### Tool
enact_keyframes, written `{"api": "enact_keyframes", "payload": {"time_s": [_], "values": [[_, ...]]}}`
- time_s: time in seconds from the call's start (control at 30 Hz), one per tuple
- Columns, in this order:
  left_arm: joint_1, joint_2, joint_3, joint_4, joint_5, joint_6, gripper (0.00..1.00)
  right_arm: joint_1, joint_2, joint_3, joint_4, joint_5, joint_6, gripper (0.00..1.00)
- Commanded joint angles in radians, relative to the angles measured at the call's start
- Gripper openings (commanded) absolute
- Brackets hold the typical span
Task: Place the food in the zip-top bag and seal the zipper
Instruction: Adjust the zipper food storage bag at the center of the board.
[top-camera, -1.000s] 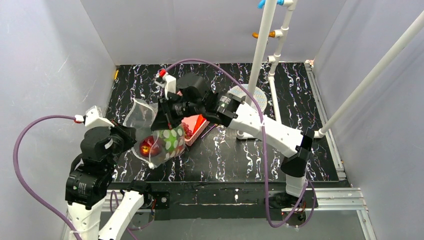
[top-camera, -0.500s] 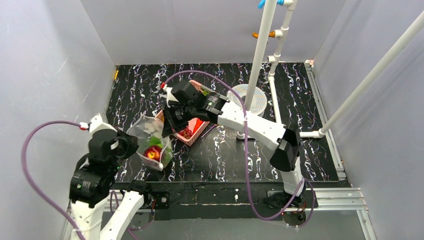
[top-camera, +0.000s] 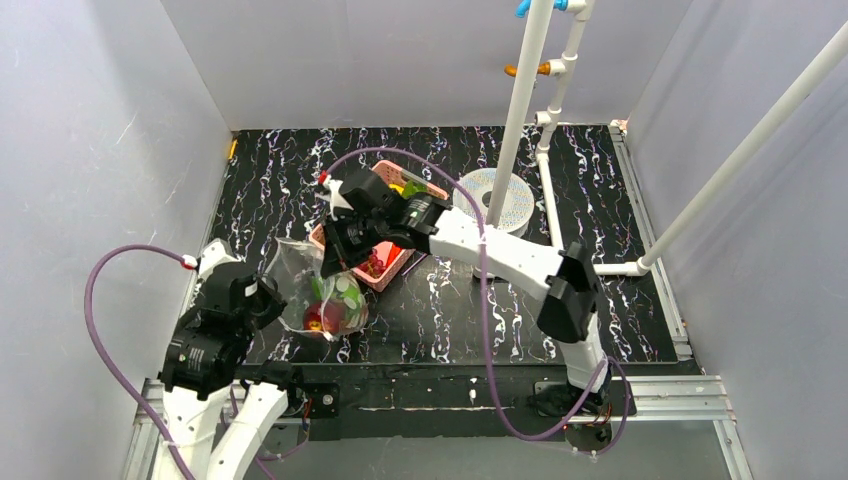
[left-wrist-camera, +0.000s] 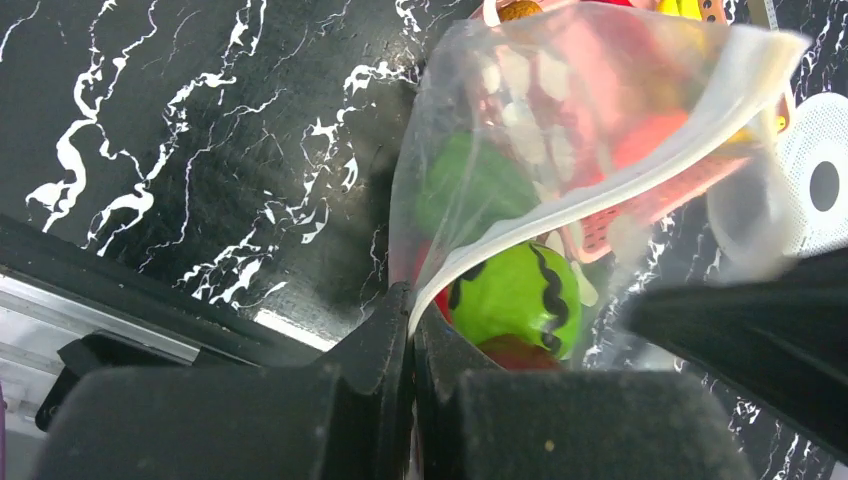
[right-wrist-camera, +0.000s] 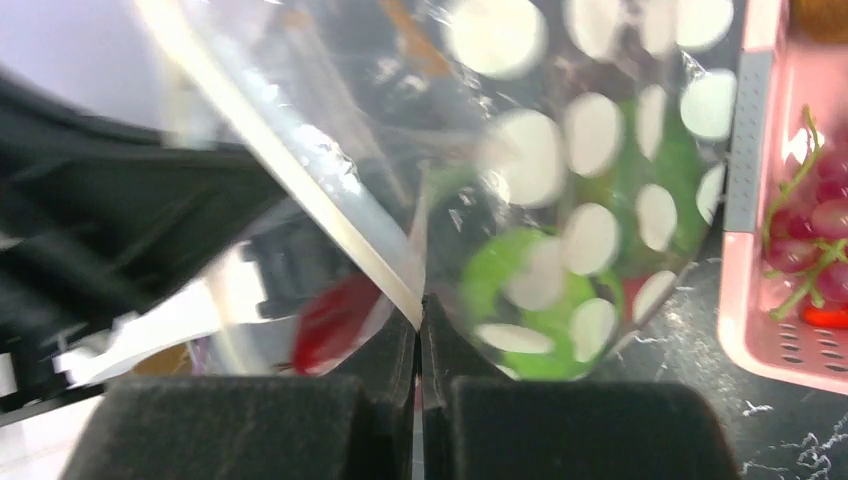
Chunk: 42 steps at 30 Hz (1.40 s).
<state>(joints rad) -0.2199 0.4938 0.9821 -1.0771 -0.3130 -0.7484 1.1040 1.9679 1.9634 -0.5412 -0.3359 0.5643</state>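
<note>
The clear dotted zip-top bag (top-camera: 325, 295) hangs between my two grippers near the table's front left. Inside it are a red apple (top-camera: 322, 318) and a round green piece with dark stripes. My left gripper (top-camera: 268, 298) is shut on the bag's mouth edge (left-wrist-camera: 470, 262), pinching the zipper strip. My right gripper (top-camera: 333, 262) is shut on the zipper strip (right-wrist-camera: 330, 225) on the other side of the mouth. Purple grapes (top-camera: 374, 264) lie in the pink basket (top-camera: 385, 275), also seen in the right wrist view (right-wrist-camera: 815, 230).
A round white perforated disc (top-camera: 490, 190) lies to the right of the basket by a white pipe frame (top-camera: 520, 100). Another green and yellow piece (top-camera: 410, 185) sits at the basket's far end. The table's front edge (top-camera: 420, 368) is just below the bag.
The bag with both grippers has moved down and toward the front edge. The left arm has dropped lower and the right arm has too.
</note>
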Motion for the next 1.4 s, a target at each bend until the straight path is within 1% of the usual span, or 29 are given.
{"api": "enact_keyframes", "payload": {"time_s": [0.0,0.1,0.2,0.33,0.5,0.57,0.67,0.83,0.97,1.0,1.13,1.2,1.27,1.33,1.37], "values": [[-0.002,0.000,0.112,0.023,0.008,0.006,0.00,0.000,-0.002,0.080,-0.061,0.051,-0.066,0.01],[-0.002,-0.001,0.190,0.052,0.001,0.034,0.00,0.000,-0.024,0.106,-0.060,0.073,-0.088,0.01],[-0.002,0.001,0.217,0.051,-0.009,0.041,0.00,-0.001,-0.024,0.135,-0.068,0.072,-0.095,0.01],[-0.002,-0.010,0.185,0.047,-0.011,0.032,0.00,-0.001,-0.020,0.155,-0.069,0.059,-0.094,0.02],[-0.002,-0.022,0.142,0.048,-0.026,0.021,0.00,0.000,-0.005,0.163,-0.062,0.047,-0.098,0.07],[-0.002,-0.023,0.135,0.052,-0.034,0.022,0.00,-0.001,-0.002,0.172,-0.062,0.044,-0.102,0.06],[-0.002,-0.021,0.121,0.060,-0.045,0.032,0.00,-0.001,-0.009,0.181,-0.059,0.037,-0.106,0.01],[-0.002,0.014,0.101,0.059,-0.030,0.032,0.00,0.000,-0.044,0.195,-0.050,0.024,-0.103,0.01],[-0.002,0.020,0.087,0.042,-0.006,-0.007,0.00,-0.001,-0.069,0.115,-0.019,0.014,-0.104,0.02],[-0.002,0.013,0.077,0.043,-0.005,-0.019,0.00,-0.001,-0.063,0.105,-0.026,0.017,-0.106,0.06],[-0.002,-0.023,0.041,0.046,-0.009,-0.074,0.00,-0.001,-0.043,0.118,-0.122,0.051,-0.147,0.47],[-0.002,-0.033,0.024,0.050,-0.006,-0.110,0.00,0.000,-0.079,0.081,-0.143,0.109,-0.188,0.65],[-0.002,-0.036,0.013,0.057,-0.001,-0.133,0.00,0.001,-0.149,0.003,-0.139,0.184,-0.223,0.81],[-0.003,-0.034,0.005,0.072,0.005,-0.141,0.00,0.004,-0.242,-0.105,-0.103,0.213,-0.253,0.91],[-0.003,-0.031,0.004,0.080,0.006,-0.142,0.00,0.010,-0.303,-0.167,-0.070,0.216,-0.268,0.94]]}}
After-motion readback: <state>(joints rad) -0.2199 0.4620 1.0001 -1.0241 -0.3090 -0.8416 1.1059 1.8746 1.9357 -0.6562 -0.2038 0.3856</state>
